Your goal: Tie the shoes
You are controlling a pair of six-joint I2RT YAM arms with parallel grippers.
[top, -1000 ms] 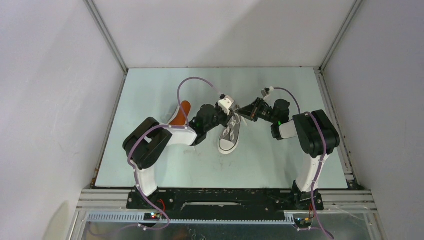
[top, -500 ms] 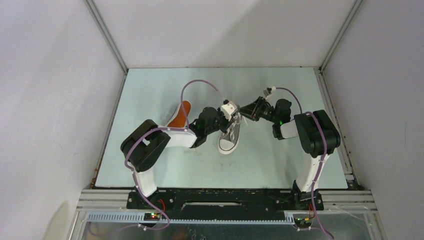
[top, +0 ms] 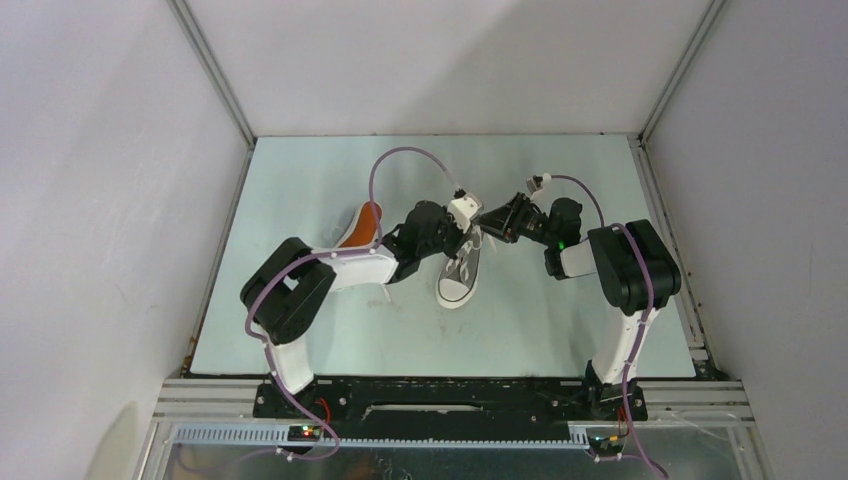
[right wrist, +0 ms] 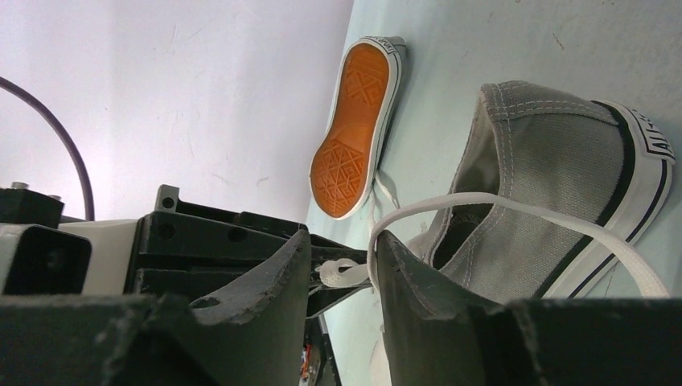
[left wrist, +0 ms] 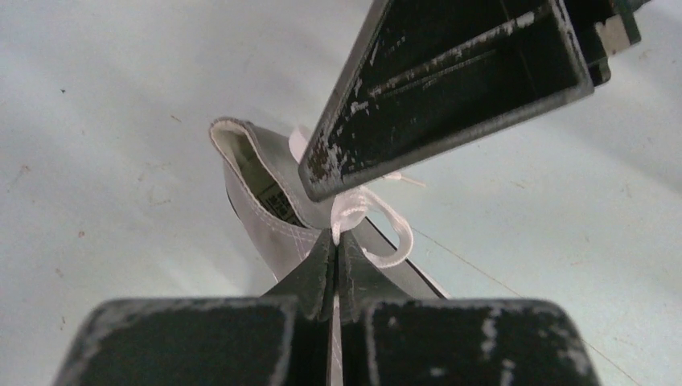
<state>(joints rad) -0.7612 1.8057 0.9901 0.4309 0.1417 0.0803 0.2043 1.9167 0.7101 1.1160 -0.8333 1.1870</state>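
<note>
Pinches lace loop (left wrist: 350, 211) in clenched left hand (left wrist: 335, 241) above upright shoe (top: 458, 280), toe toward near edge of surface (top: 560, 330); meets released right hand (right wrist: 343, 243) tip-to-tip, loop sitting at its gap.

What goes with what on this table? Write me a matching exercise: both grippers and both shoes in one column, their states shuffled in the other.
Column one:
1. left gripper
2. right gripper
3. shoe between the grippers
4. other shoe

Column two:
a. lying on its side, orange sole showing
b. jaws apart
c. standing on its sole
d. shut on a white lace

Pairs: 1-d, 2-b, 3-c, 4-a
</note>
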